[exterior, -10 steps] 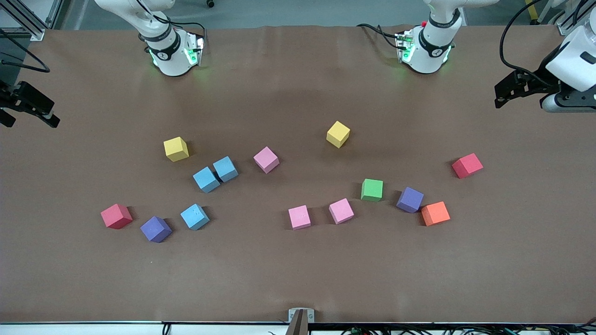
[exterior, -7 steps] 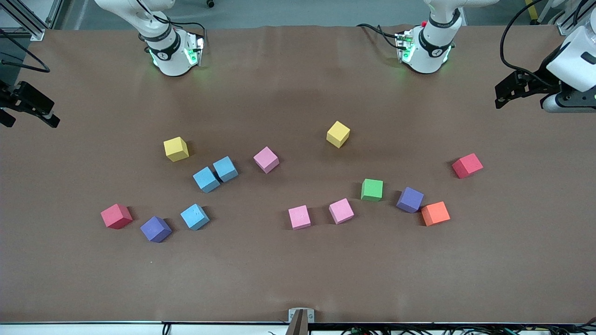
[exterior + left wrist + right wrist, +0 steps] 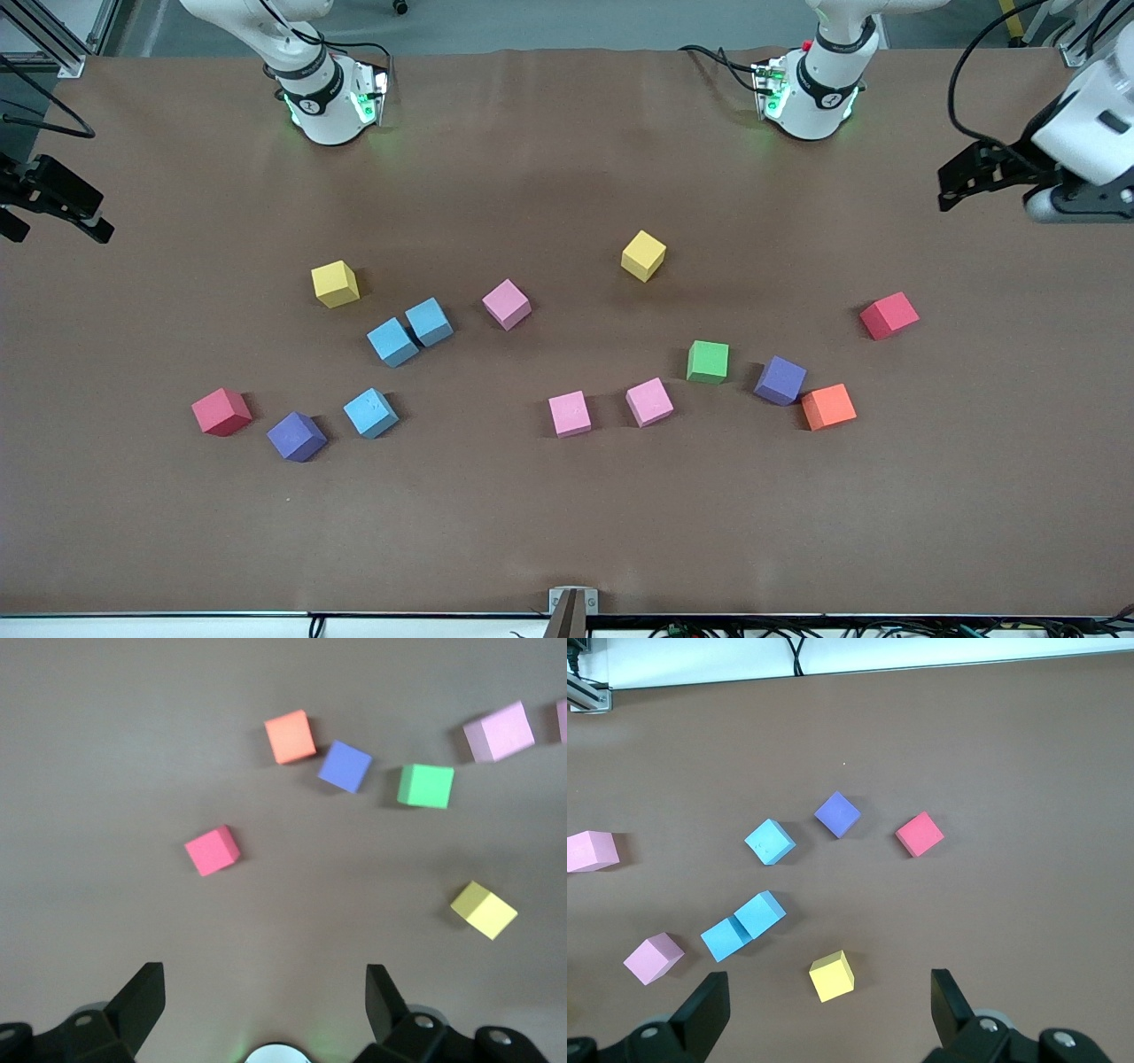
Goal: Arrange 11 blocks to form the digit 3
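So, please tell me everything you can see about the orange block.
The orange block is a small matte cube that looks like foam, with clean edges and no marks. It sits flat on the brown table, turned slightly askew, toward the left arm's end. It is the nearest to the front camera in its group. The purple block sits right beside it, their corners almost meeting; I cannot tell if they touch. No pincer is near it.

We see two white arm bases with black collar bands and green status LEDs, black cables trailing off each. Left gripper and right gripper: matte black angular fingers, silver screws at the mounts.
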Tool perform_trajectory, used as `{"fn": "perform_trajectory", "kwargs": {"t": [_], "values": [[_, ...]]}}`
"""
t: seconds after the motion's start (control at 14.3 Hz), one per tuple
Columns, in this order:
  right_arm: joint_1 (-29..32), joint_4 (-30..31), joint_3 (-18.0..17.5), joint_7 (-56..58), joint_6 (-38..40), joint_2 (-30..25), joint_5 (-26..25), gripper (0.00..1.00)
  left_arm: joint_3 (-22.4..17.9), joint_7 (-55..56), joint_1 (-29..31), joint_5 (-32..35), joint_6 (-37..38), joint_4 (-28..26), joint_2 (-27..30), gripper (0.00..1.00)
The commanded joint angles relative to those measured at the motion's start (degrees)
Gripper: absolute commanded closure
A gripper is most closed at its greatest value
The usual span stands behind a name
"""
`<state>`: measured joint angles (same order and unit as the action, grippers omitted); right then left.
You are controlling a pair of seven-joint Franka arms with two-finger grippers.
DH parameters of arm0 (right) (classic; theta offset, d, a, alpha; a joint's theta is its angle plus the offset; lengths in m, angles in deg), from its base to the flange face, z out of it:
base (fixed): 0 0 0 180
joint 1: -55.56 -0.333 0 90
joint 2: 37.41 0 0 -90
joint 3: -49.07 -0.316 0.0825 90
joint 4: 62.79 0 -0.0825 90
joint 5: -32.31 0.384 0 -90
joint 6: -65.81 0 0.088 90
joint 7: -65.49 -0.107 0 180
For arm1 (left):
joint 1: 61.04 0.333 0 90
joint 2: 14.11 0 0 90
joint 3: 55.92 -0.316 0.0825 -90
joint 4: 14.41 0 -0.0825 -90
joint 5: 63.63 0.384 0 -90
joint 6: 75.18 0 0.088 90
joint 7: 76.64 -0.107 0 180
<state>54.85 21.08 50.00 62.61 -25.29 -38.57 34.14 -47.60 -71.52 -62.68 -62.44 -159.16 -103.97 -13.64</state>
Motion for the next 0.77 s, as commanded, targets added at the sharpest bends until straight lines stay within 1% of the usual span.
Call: {"fn": "perform_trajectory", "kwargs": {"t": [0.0,0.14,0.21,0.35,0.42,0.56,0.7], "values": [[0.88,-0.02,-1.2,-1.17,-0.04,0.19,-0.24,0.0,3.0,5.58,-2.93,-0.57,-5.02,-4.98,-1.61,0.0],[-0.08,-0.02,-1.46,-1.26,-0.04,0.72,-0.24,0.0,7.22,12.69,-2.94,-0.66,-10.04,-10.43,-1.61,0.0],[-1.22,0.06,-1.46,-1.26,-0.04,0.89,-0.33,0.0,8.63,15.94,-2.94,-0.66,-13.02,-12.72,-2.05,0.0],[-2.28,0.07,-1.46,-1.34,-0.04,2.2,-0.24,0.0,11.88,21.31,-3.02,-0.83,-21.01,-19.48,-2.14,0.0],[-3.06,0.07,-1.46,-1.43,-0.04,3.17,-0.24,0.0,13.55,26.3,-2.94,-1.27,-24.1,-22.64,-2.05,0.0],[-5.17,0.07,-1.46,-1.52,-1.17,5.1,-0.24,0.0,16.71,36.67,-2.94,-1.28,-30.07,-26.88,-2.31,0.0],[-6.84,0.33,-1.46,-1.61,-3.9,5.9,0.02,0.0,18.13,45.21,-3.81,-1.28,-35.61,-29.96,-4.15,0.0]]}}
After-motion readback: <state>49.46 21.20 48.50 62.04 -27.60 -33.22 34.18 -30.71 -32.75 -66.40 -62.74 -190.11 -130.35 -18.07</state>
